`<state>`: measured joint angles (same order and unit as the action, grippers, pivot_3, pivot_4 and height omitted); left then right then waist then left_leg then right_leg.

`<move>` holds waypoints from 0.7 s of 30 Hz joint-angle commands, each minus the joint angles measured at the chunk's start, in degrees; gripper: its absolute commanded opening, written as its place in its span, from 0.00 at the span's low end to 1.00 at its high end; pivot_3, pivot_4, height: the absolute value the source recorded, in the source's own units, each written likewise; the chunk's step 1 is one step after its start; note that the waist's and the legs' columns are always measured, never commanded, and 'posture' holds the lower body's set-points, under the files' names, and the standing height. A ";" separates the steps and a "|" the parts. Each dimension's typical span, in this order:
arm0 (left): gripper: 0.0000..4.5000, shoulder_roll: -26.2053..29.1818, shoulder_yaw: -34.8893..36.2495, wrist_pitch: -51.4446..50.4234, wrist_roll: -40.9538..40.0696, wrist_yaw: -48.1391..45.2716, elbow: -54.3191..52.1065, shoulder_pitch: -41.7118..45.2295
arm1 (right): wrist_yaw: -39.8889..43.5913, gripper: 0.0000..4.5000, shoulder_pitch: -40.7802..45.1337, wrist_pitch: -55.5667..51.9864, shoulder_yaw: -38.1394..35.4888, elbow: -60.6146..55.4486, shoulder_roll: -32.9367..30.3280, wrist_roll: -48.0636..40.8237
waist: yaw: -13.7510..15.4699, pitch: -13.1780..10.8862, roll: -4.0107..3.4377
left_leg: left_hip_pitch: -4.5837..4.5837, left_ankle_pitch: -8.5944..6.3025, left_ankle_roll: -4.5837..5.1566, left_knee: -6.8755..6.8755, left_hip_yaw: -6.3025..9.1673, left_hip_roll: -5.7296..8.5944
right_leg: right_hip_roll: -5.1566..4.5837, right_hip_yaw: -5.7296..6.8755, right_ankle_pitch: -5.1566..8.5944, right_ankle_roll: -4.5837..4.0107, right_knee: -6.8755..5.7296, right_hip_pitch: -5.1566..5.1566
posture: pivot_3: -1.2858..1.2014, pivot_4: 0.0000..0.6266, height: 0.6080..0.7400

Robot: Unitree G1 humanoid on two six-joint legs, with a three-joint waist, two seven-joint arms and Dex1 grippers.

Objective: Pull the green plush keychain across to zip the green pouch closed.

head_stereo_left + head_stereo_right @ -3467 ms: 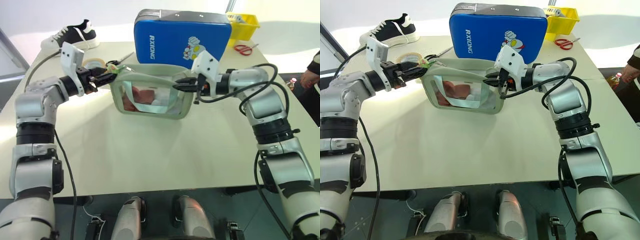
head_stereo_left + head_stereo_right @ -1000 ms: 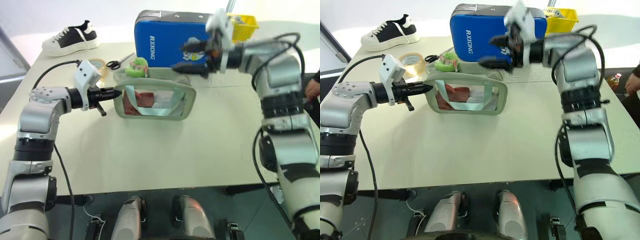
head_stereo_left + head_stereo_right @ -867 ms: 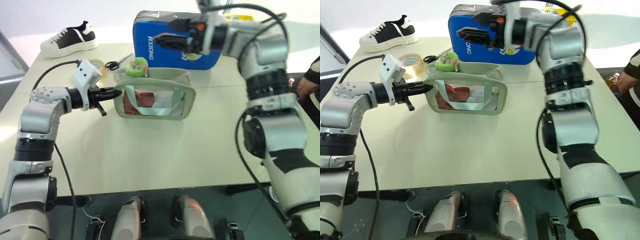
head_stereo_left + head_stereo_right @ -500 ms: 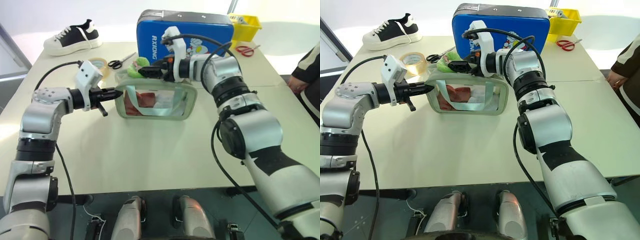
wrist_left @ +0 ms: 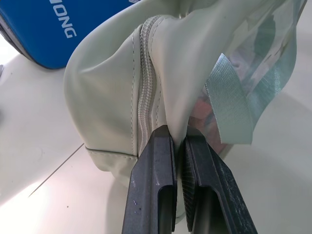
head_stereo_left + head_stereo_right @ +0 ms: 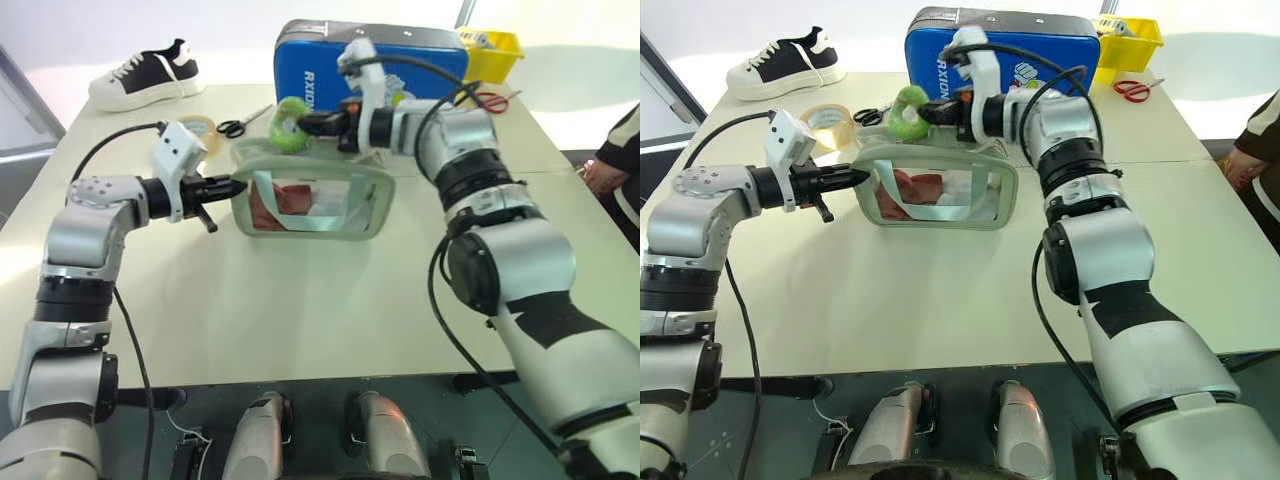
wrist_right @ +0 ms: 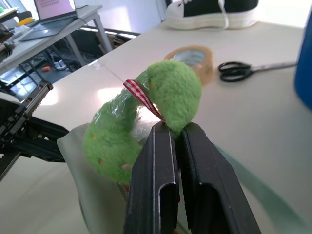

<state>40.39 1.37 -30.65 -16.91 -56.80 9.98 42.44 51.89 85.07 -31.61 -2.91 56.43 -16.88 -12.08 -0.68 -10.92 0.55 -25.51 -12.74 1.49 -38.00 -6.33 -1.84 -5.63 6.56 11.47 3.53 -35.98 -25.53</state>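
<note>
The green pouch stands on the table, its clear window showing red and white contents and a teal strap. My left gripper is shut on the pouch's left end, with fabric beside the zipper pinched between its fingers. The green plush keychain hangs just above the pouch's top left corner. My right gripper reaches in from the right and is shut on the plush, which has a red-checked ribbon.
A blue RXIONG case stands behind the pouch. A tape roll and black scissors lie to the back left, a sneaker beyond. A yellow bin and red scissors are back right. A person's sleeve is at the right edge.
My right gripper moved from the pouch's right end to the plush keychain, shut on it and raised it slightly. The left gripper shut on the pouch.
</note>
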 commanded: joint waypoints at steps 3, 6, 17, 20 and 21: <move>0.00 0.52 0.59 0.82 -0.53 -0.58 -1.50 0.38 | -5.01 0.01 -10.21 6.62 3.38 -20.11 -11.62 7.84 | 0.20 0.02 0.03 | 0.02 -0.01 0.00 0.01 0.04 0.00 | 0.00 0.03 0.00 0.00 0.06 0.05 | 0.52 0.24 1.00; 0.00 0.49 0.48 0.81 -0.41 -0.70 -1.25 0.47 | -8.71 0.01 -18.82 15.26 9.03 -27.15 -19.11 17.02 | 0.35 0.01 0.02 | 0.00 -0.03 0.03 0.00 0.04 0.04 | -0.04 0.05 0.02 0.01 0.14 0.08 | 0.52 0.24 1.00; 0.00 -0.13 -0.74 0.96 0.00 -1.33 0.08 2.35 | -16.83 0.01 -41.32 13.64 12.30 -34.35 -11.93 19.73 | -0.51 0.00 0.00 | 0.21 0.09 -0.15 0.02 -0.09 -0.15 | 0.12 -0.04 0.03 0.01 -0.02 0.08 | 0.52 0.24 1.00; 0.00 -0.32 -0.96 1.13 0.10 -1.33 0.38 2.80 | -17.87 0.01 -42.06 10.38 11.13 -33.11 -6.52 17.55 | -0.46 0.00 0.00 | 0.18 0.09 -0.14 0.02 -0.08 -0.14 | 0.12 -0.04 0.04 0.00 -0.02 0.05 | 0.52 0.24 1.00; 0.00 -0.37 -1.03 1.17 0.10 -1.31 0.40 2.90 | -17.86 0.01 -42.16 9.42 10.94 -32.68 -4.98 16.84 | -0.43 0.02 0.01 | 0.17 0.09 -0.13 0.01 -0.07 -0.14 | 0.12 -0.04 0.03 0.00 -0.02 0.06 | 0.52 0.24 1.00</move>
<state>39.82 -0.14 -30.52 -16.70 -57.90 11.16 43.56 33.78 42.94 -20.45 7.88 23.05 -23.70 6.46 -1.11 -10.90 0.56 -25.32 -12.65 1.36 -37.99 -6.39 -1.98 -5.51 6.51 11.51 3.52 -36.00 -25.46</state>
